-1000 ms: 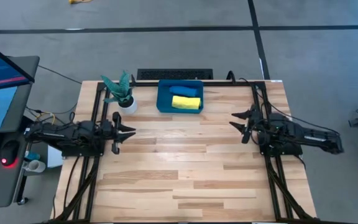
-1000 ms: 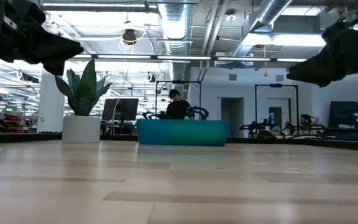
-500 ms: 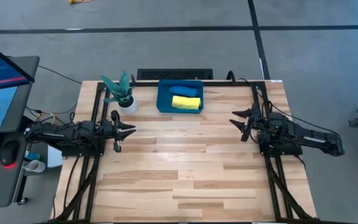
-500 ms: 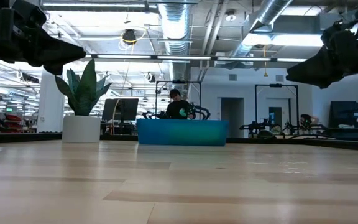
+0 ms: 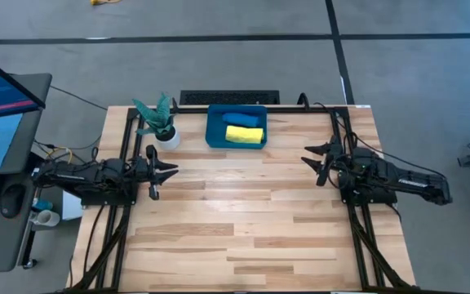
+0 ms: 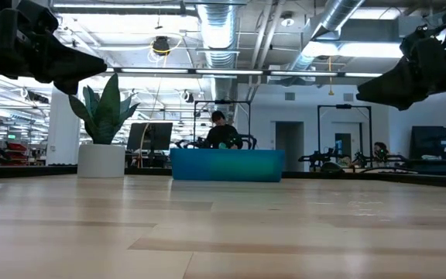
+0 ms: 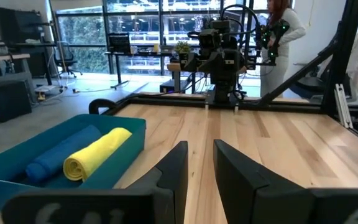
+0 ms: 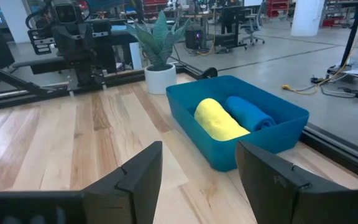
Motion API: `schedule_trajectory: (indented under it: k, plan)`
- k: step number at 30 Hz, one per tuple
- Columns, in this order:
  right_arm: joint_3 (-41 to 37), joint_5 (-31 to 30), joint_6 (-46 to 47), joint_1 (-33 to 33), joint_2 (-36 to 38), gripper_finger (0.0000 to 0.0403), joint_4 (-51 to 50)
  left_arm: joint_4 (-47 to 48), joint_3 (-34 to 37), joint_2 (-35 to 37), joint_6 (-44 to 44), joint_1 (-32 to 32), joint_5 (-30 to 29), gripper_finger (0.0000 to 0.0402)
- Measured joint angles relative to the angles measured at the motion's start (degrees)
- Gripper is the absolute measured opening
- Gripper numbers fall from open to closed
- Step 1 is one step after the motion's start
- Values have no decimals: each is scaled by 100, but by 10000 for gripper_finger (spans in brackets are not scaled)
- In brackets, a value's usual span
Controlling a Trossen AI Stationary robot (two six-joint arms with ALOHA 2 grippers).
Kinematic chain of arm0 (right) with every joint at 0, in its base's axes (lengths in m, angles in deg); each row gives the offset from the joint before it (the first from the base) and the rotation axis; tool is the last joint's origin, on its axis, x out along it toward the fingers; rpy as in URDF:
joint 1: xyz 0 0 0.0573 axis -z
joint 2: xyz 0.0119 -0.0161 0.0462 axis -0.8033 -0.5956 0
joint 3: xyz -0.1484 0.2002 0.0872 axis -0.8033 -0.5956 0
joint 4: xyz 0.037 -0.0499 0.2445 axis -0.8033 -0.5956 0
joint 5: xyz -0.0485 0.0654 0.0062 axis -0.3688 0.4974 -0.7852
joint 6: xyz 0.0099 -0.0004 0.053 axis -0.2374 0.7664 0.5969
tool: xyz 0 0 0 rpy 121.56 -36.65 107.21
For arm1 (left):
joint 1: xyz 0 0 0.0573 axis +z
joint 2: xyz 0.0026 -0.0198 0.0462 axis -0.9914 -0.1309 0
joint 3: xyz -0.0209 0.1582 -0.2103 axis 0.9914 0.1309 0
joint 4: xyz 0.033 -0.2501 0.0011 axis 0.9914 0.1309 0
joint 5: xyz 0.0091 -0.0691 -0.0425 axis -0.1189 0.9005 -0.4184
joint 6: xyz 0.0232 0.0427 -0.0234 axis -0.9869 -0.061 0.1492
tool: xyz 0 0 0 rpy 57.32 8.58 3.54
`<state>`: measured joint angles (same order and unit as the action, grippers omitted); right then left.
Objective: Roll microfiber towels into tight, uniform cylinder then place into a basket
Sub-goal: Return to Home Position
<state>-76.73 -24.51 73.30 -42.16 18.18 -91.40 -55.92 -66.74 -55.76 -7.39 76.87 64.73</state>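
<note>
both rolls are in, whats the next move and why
Likely just park both arms at rest, with nothing left to grasp: the yellow towel and the blue towel lie rolled side by side in the basket, and the left gripper and right gripper hover open and empty.

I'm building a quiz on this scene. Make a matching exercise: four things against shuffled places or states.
1 yellow towel
2 blue towel
3 plant pot
4 right gripper

A just outside the basket
B in the basket, toward the table's edge
C open, holding nothing
D in the basket, toward the table's middle

Pairs: 1-D, 2-B, 3-A, 4-C
</note>
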Motion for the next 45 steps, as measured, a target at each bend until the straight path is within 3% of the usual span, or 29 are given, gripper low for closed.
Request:
schedule_trajectory:
  k: [45]
  plan:
    - [2,2,0,0,0,225,-7,2,2,0,102,2,0,67]
